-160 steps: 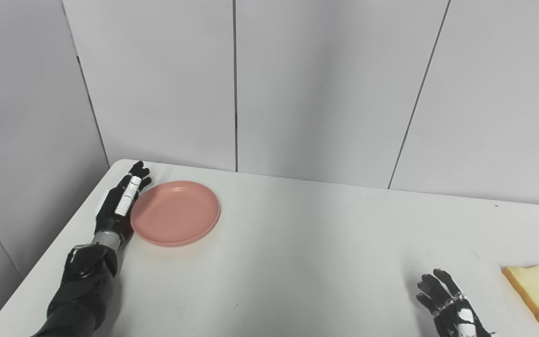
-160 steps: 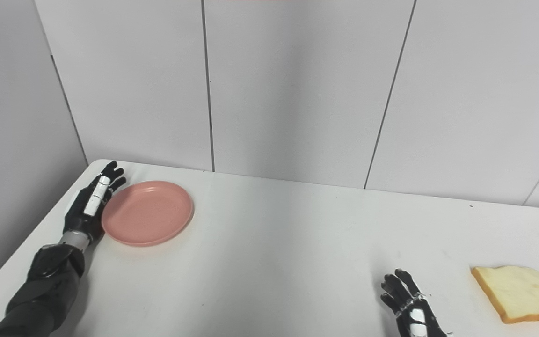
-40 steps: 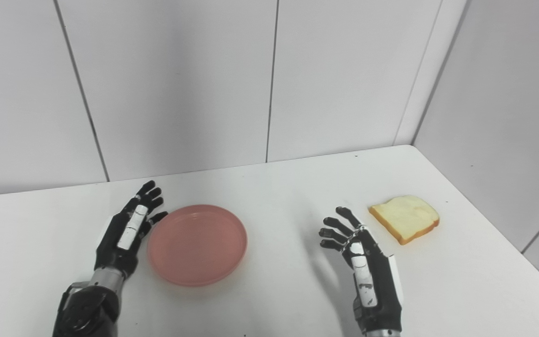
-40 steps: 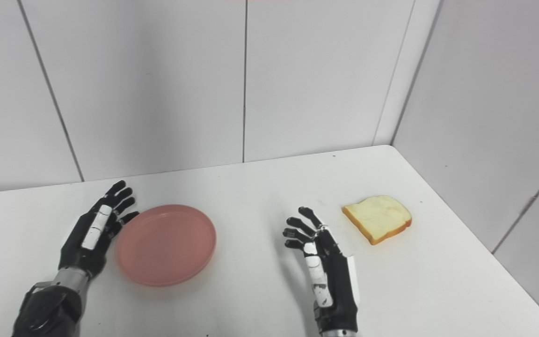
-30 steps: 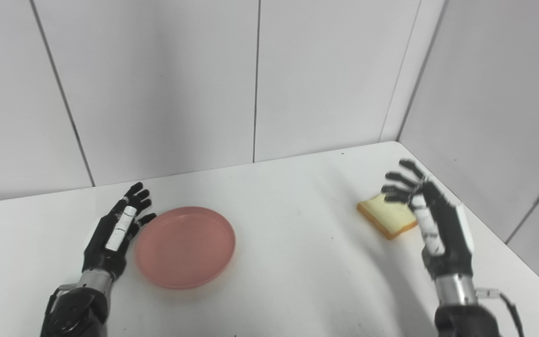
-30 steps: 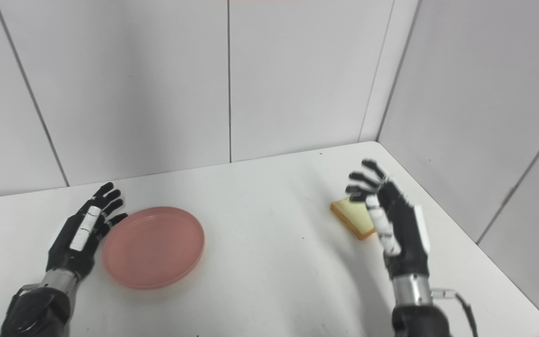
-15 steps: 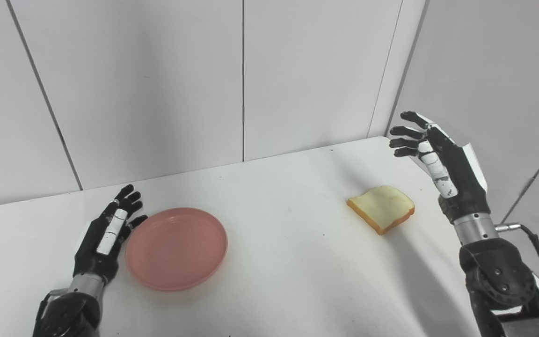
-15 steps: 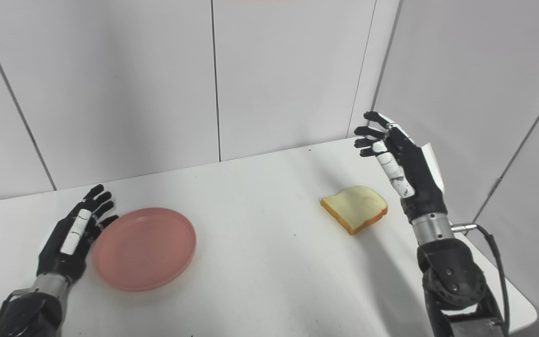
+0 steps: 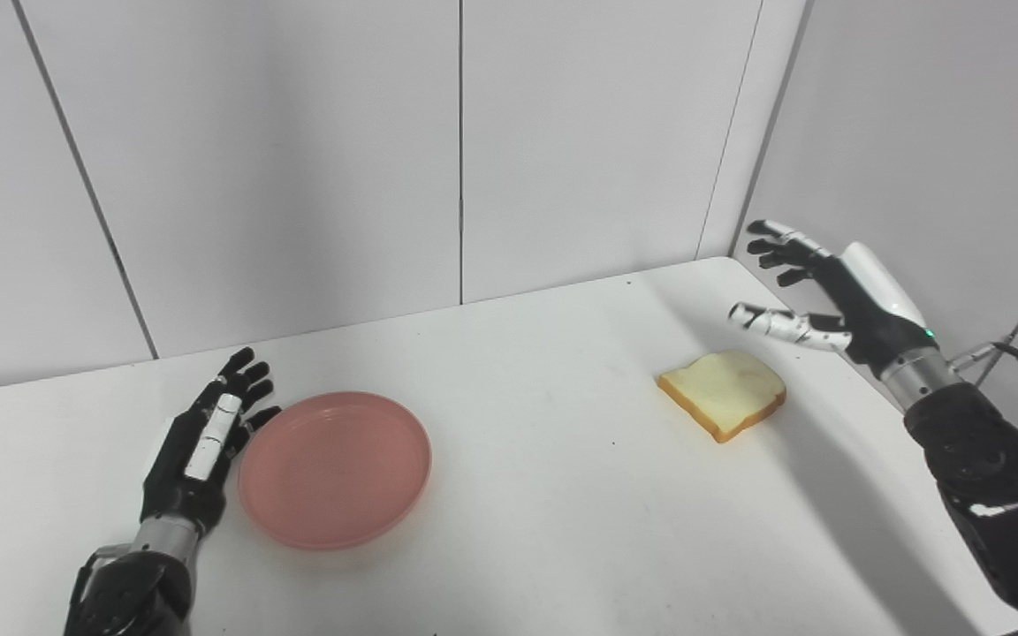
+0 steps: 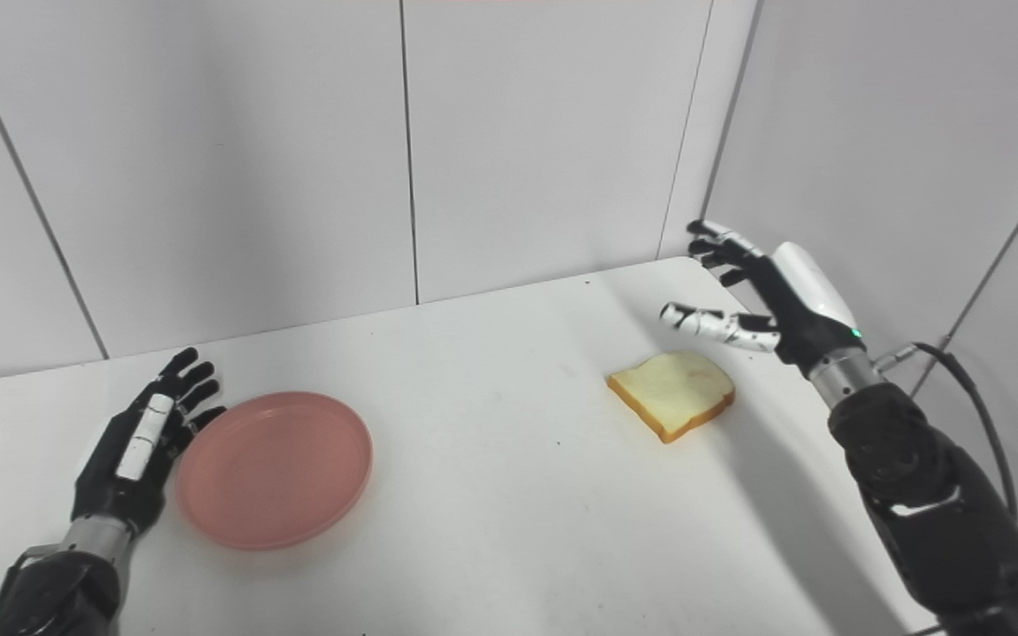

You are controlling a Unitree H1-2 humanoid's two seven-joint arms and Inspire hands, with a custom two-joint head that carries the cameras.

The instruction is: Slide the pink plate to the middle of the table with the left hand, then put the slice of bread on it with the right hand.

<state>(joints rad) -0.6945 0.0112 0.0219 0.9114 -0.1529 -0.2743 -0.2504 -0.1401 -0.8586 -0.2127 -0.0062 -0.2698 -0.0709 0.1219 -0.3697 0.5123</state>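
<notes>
resting flat on the white tabletop (image 9: pixel 544 495), the round, shallow pink plastic plate (image 9: pixel 335 470) sits left of the tabletop's middle, with nothing on it. the black left hand (image 9: pixel 201 442) lies just beside the plate's left rim, palm toward it, fingers (image 9: pixel 244 374) stretched and a little apart, grasping nothing; whether it touches the rim cannot be told. well apart to the right, the pale slice of bread with a golden-brown crust (image 9: pixel 723 392) lies flat on the tabletop near the far right corner, its rounded top turned toward the right. the black and white right hand (image 9: pixel 814 296) hangs in the air above and just beyond the bread, clear of it, fingers spread and thumb held out toward the left, released and empty. its dark forearm runs down to the lower right edge, with a black cable (image 9: pixel 1017 358) looping beside the wrist. between plate and bread the tabletop carries only a few tiny dark specks. grey wall panels (image 9: pixel 297 159) with thin vertical seams stand behind the tabletop, and another grey panelled wall (image 9: pixel 933 132) closes in the right side, close behind the raised right hand
</notes>
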